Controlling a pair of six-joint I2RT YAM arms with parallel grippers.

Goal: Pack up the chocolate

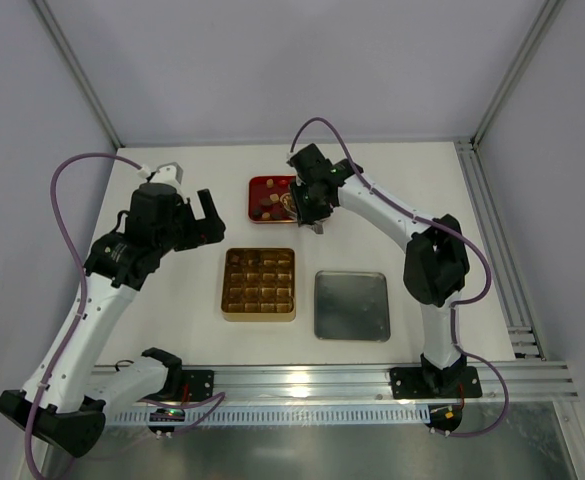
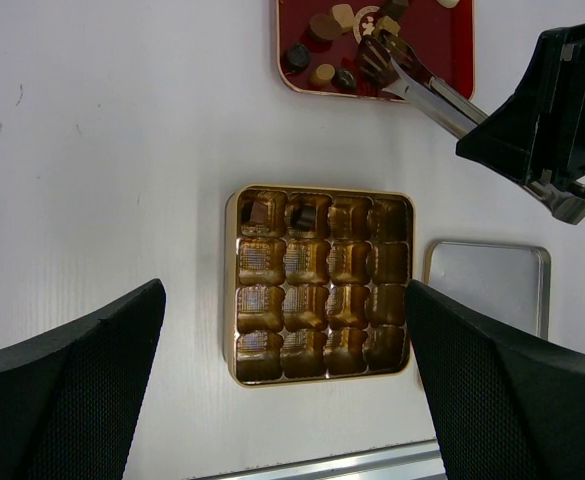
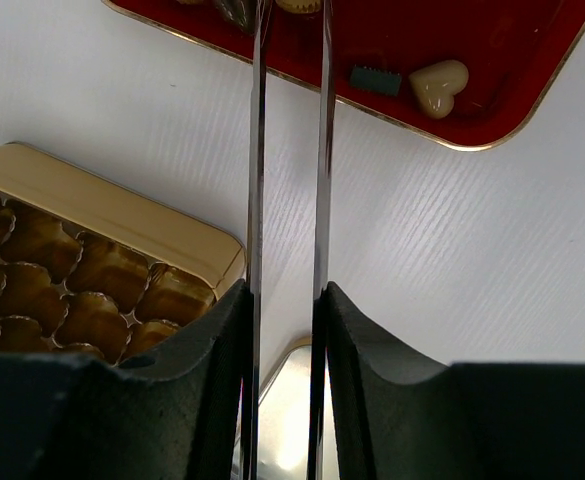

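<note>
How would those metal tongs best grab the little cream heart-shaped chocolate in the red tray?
Probably from straight above, pinching the cream heart across its two curved sides. It lies flat in the red tray, with the rim corner close by and a dark piece beside it, so the tongs have little room for a sideways approach.

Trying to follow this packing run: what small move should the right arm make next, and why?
Probably close the tongs on one chocolate and lift it. The right claw grips the tongs, whose tips sit among the pieces in the red tray, while the cells of the gold box look mostly empty. Whether a piece is already pinched cannot be told.
</note>
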